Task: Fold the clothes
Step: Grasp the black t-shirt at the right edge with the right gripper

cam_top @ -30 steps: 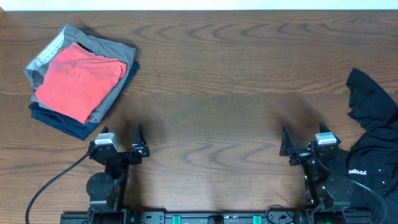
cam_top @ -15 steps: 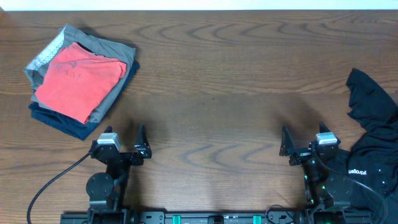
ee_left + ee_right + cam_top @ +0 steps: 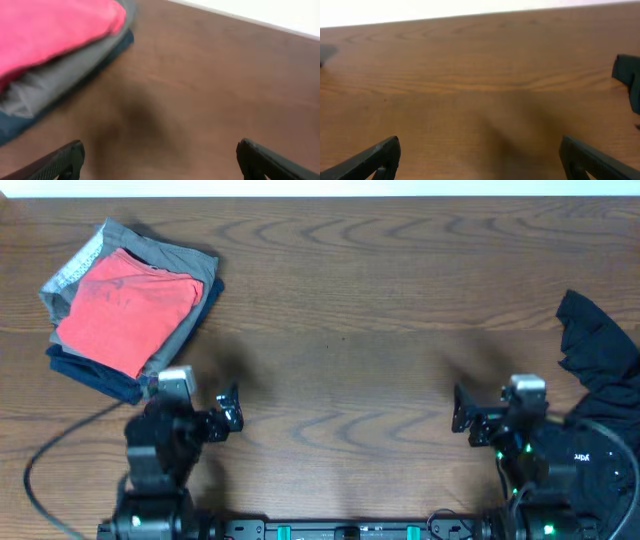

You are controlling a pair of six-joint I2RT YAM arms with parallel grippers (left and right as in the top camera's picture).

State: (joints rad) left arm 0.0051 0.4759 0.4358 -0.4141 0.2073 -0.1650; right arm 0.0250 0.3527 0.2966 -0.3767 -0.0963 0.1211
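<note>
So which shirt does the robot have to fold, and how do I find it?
Look at the brown wooden table from above and go to its far right edge. The black shirt lies there in a crumpled heap. Unlike the red, grey and navy clothes stacked neatly at the left, it is unfolded.

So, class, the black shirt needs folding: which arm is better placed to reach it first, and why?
Right. The black shirt lies crumpled at the right edge of the table, beside the right gripper, which is open. The left gripper, also open, sits far across the table near the folded stack.
</note>
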